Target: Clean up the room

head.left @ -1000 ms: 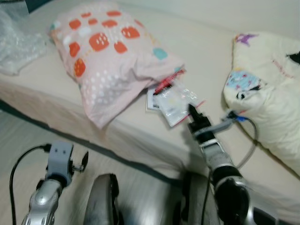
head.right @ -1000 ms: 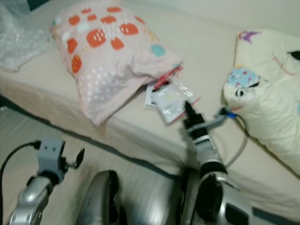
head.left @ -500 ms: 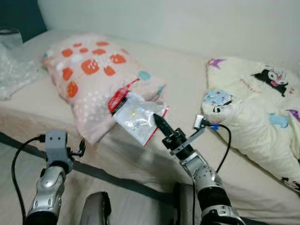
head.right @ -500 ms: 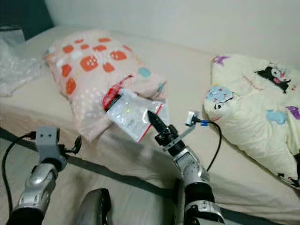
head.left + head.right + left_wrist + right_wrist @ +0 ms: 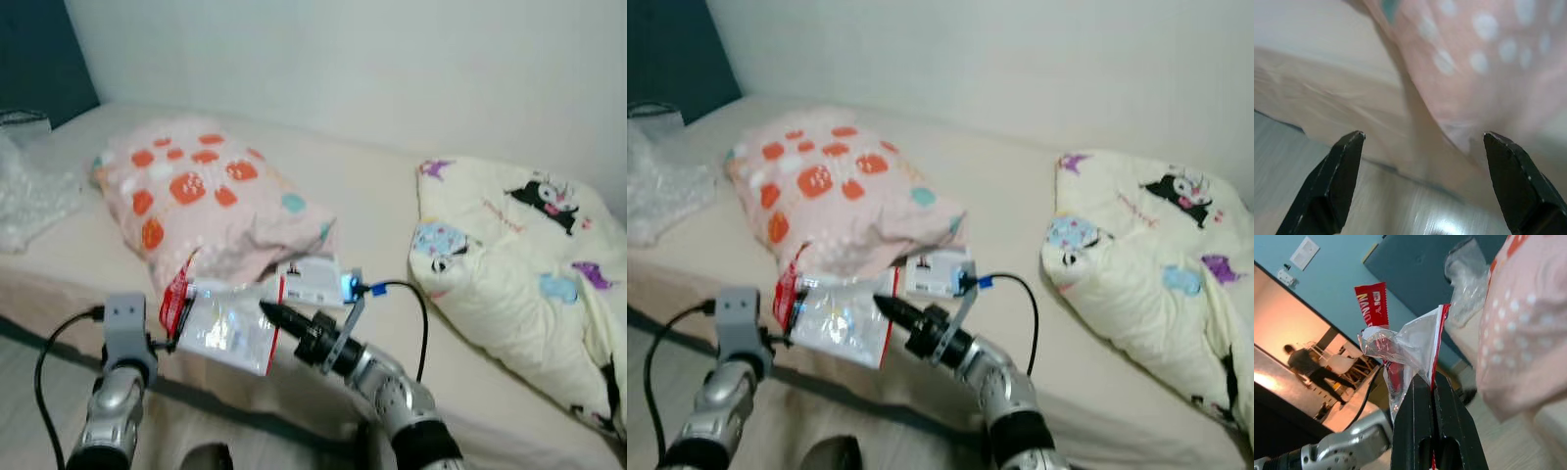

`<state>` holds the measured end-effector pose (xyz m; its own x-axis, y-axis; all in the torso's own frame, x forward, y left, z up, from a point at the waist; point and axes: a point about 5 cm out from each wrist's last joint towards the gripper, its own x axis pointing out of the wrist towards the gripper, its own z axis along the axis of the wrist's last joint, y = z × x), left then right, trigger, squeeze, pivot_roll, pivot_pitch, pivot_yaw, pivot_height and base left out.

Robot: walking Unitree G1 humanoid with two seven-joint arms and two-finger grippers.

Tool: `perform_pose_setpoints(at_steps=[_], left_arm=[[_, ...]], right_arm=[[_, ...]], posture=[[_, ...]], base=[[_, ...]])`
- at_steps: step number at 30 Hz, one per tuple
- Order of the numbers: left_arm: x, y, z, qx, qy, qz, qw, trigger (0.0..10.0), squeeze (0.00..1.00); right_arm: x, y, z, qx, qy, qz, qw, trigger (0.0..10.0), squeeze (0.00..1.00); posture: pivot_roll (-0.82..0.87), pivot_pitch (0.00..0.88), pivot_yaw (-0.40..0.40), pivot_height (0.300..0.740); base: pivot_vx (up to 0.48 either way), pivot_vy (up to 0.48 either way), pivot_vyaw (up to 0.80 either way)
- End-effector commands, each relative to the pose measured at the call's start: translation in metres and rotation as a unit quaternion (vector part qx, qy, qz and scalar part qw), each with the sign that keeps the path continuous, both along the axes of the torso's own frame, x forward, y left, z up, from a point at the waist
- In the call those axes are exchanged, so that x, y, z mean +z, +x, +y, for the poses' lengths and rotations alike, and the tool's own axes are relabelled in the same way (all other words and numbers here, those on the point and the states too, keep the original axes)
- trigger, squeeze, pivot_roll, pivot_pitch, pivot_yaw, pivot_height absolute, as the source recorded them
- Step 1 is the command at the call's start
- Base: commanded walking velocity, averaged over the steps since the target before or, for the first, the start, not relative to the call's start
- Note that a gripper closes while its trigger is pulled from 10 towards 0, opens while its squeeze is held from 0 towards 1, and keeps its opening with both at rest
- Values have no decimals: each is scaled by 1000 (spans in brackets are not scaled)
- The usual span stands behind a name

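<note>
Crinkly clear plastic packet with red edges pinched at one thin edge by the right gripper, hanging off the bed's front beside the wide-open left gripper; could slip free (flimsy film). A second ago lay by the pink spotted pillow

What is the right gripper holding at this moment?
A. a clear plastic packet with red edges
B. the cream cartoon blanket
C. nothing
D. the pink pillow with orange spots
A: the right gripper is shut on the clear plastic packet, lifted in front of the bed.
</note>
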<state>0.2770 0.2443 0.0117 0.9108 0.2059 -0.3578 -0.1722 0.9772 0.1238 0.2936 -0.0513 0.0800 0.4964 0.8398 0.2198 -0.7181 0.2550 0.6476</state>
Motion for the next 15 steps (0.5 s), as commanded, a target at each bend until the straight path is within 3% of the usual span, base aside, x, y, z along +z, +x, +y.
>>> perform_pose_setpoints(at_steps=[1,3,5,9,10,11,12,13,14,15], left_arm=[[-20,-20,10,11,14,55,998,10000,0],[-25,-26,13,17,15,72,997,10000,0],[-41,-47,23,47,9,119,992,10000,0],[-61,-80,35,93,-4,179,979,10000,0],[-66,-89,35,101,-6,196,975,10000,0],[-66,-89,35,101,-6,196,975,10000,0],[-69,-94,35,106,-8,208,972,10000,0],[-71,-97,35,108,-9,213,971,10000,0],[-74,-101,34,111,-13,222,969,10000,0],[-77,-105,31,112,-17,233,966,10000,0]], right_arm=[[-8,-2,-1,-7,-16,5,1000,0,0],[-10,-2,-1,-9,-22,4,1000,0,0],[-15,-1,-7,-26,-39,13,999,0,0],[-36,-3,-17,-49,-124,30,991,0,0],[-47,-5,-23,-63,-171,38,983,0,0],[-47,-5,-23,-63,-171,38,983,0,0],[-53,-6,-28,-72,-203,42,976,0,0],[-57,-7,-30,-77,-221,44,971,2863,0],[-66,-9,-38,-92,-263,57,959,10000,0],[-73,-11,-46,-104,-294,67,948,10000,0]], posture=[[67,0,-41,640],[67,0,-41,645],[65,0,-38,654],[65,0,-43,673],[64,0,-43,678],[64,0,-43,678],[64,0,-43,683],[64,0,-43,688],[62,0,-41,688],[60,0,-40,688]], base=[[0,0,0],[0,0,0],[0,0,0],[0,0,0],[0,0,0],[0,0,0],[0,0,0],[0,0,0],[0,0,0],[0,0,0]])
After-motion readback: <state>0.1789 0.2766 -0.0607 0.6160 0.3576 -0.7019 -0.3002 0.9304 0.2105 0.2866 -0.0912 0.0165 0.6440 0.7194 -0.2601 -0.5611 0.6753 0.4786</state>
